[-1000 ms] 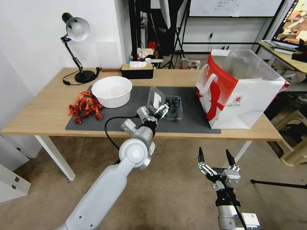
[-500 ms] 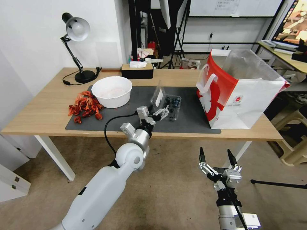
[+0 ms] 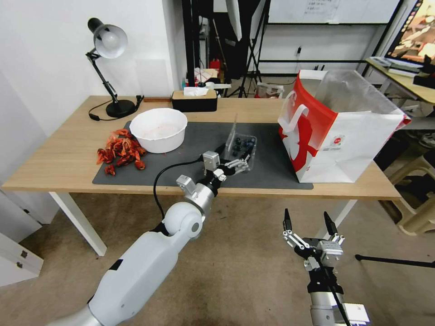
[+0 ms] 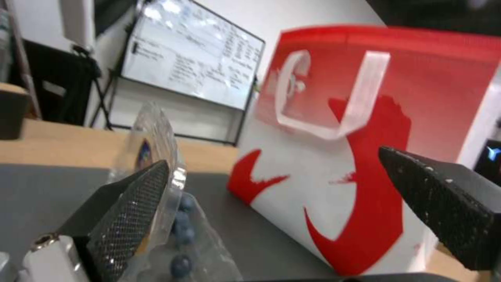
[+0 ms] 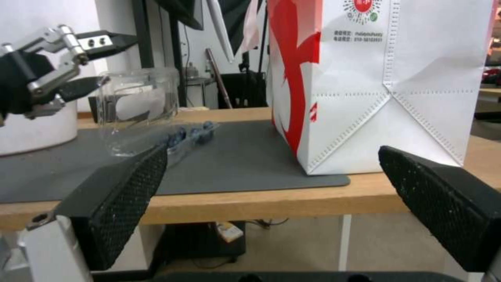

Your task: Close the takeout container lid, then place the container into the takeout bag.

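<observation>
The left end effector (image 3: 236, 164) reaches over the table (image 3: 68, 154), released, fingers spread at the container (image 3: 244, 151), whose lid (image 3: 232, 131) stands upright on the mat. The bag (image 3: 337, 131) stands at its 3 o'clock. The right end effector (image 3: 308, 222) hangs released at 5 o'clock in front of the table edge.

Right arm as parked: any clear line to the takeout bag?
Probably yes. The right gripper hangs open above table height, in front of the takeout bag, with nothing between them. The left gripper works at the takeout container, off to the side.
</observation>
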